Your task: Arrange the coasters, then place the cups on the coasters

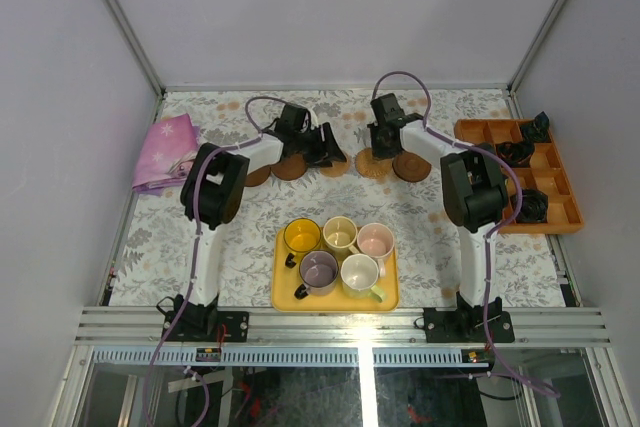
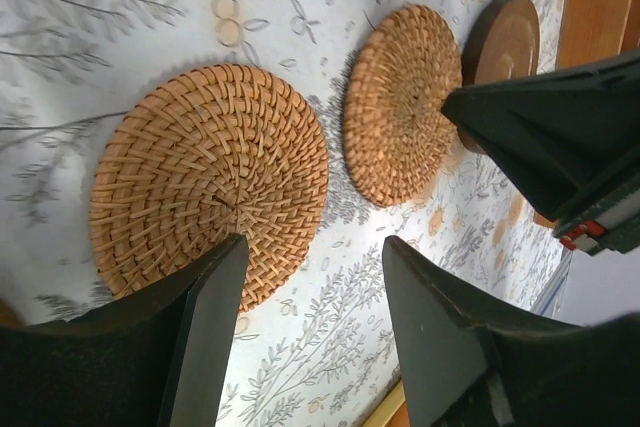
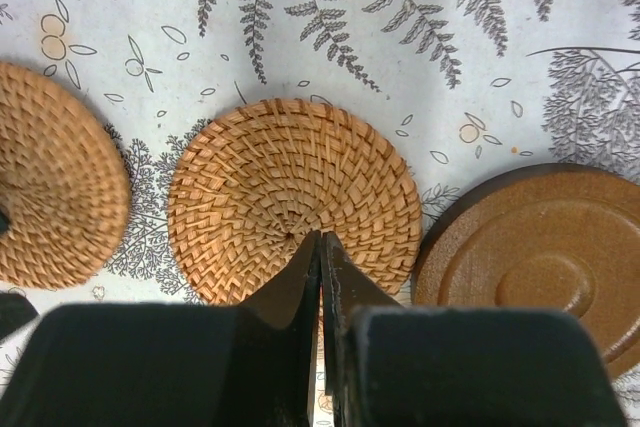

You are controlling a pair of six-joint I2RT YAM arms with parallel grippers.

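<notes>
Five coasters lie in a row at the back of the table: two dark brown ones (image 1: 258, 175) (image 1: 290, 168) on the left, two woven tan ones (image 2: 210, 182) (image 3: 290, 187) in the middle, and a dark brown one (image 3: 540, 247) on the right. My left gripper (image 2: 315, 244) hangs open over the left woven coaster, with nothing between its fingers. My right gripper (image 3: 322, 237) is shut, its tips over the centre of the right woven coaster. The cups stand on a yellow tray (image 1: 335, 305): yellow (image 1: 301, 236), cream (image 1: 340, 235), pink (image 1: 375, 240), purple (image 1: 318, 269) and pale green (image 1: 360, 273).
An orange divided tray (image 1: 520, 172) with small black objects sits at the right edge, close to the right arm. A pink cloth (image 1: 165, 152) lies at the back left. The two grippers are close together over the coaster row.
</notes>
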